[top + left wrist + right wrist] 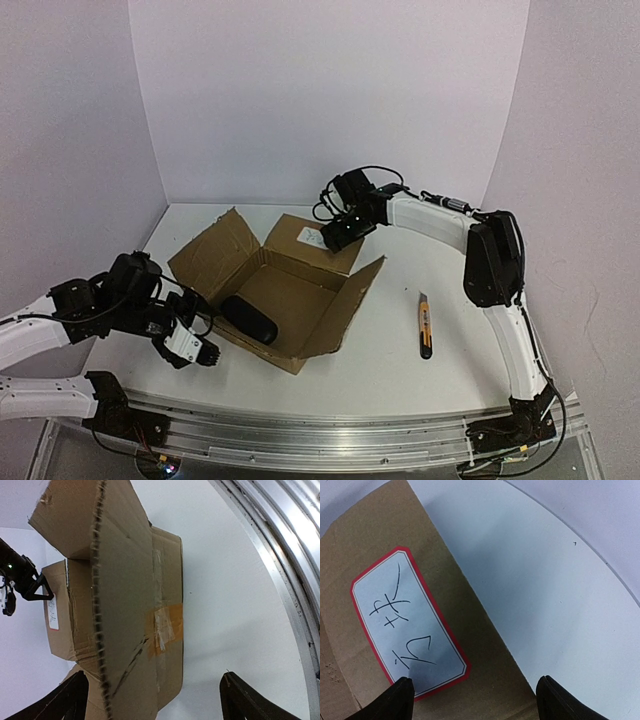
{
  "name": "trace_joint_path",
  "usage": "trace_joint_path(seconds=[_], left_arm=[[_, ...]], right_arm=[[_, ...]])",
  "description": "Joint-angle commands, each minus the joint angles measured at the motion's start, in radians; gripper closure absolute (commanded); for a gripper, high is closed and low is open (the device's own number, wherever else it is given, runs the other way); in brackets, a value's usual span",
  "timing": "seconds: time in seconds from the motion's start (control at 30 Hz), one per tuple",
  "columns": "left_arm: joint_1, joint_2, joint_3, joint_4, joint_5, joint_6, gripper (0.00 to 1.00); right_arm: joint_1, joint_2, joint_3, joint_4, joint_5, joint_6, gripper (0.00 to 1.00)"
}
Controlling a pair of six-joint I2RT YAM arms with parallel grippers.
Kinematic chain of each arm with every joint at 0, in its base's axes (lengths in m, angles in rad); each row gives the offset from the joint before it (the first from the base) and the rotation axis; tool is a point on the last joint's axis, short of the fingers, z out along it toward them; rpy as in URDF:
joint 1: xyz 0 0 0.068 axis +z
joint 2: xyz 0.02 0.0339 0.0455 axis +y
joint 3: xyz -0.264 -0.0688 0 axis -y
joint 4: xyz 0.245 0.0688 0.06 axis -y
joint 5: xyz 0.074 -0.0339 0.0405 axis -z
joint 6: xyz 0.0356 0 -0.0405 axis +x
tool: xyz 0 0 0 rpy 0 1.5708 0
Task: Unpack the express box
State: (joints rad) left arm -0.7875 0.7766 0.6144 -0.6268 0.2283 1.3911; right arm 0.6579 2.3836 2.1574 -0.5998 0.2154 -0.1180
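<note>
The express box (pixel 285 295) is a brown cardboard box standing open at the table's middle, flaps spread. A black oblong object (pixel 249 318) lies inside it. My left gripper (pixel 192 345) is open and empty, low at the box's near left side; its wrist view shows the box's side wall with orange tape (pixel 165 625) between its fingers (pixel 245 700). My right gripper (pixel 340 232) is open and empty, hovering over the far flap; its wrist view shows the flap's white red-edged label (pixel 407 627) just ahead of its fingertips (pixel 400 700).
An orange and black utility knife (pixel 425 326) lies on the white table right of the box. White walls enclose the back and sides. A metal rail (pixel 330 430) runs along the near edge.
</note>
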Motion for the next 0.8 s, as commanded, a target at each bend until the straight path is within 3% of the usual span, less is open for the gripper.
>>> trace_joint_path(seconds=[0.0, 0.3, 0.43, 0.53, 0.6, 0.67, 0.77], left_arm=[[-0.004, -0.014, 0.181, -0.243, -0.011, -0.034, 0.06], [0.006, 0.22, 0.516, -0.201, -0.264, -0.495, 0.07], [0.153, 0.325, 0.592, -0.09, -0.26, -0.662, 0.04], [0.386, 0.517, 0.763, -0.088, -0.168, -0.802, 0.01], [0.537, 0.688, 0.938, -0.207, -0.083, -0.895, 0.0], [0.615, 0.851, 1.104, -0.348, 0.023, -0.957, 0.0], [0.641, 0.973, 1.181, -0.449, 0.143, -0.975, 0.0]], right_arm=[[0.008, -0.038, 0.034, 0.005, -0.014, -0.016, 0.13], [0.008, -0.195, 0.069, 0.006, 0.039, -0.047, 0.02], [0.011, -0.273, 0.069, 0.006, 0.028, -0.016, 0.02], [0.019, -0.314, 0.062, 0.006, 0.012, 0.036, 0.02], [0.047, -0.334, 0.059, 0.006, 0.012, 0.042, 0.02], [0.101, -0.342, 0.048, 0.006, 0.001, 0.013, 0.02], [0.167, -0.316, 0.023, -0.011, -0.106, 0.042, 0.02]])
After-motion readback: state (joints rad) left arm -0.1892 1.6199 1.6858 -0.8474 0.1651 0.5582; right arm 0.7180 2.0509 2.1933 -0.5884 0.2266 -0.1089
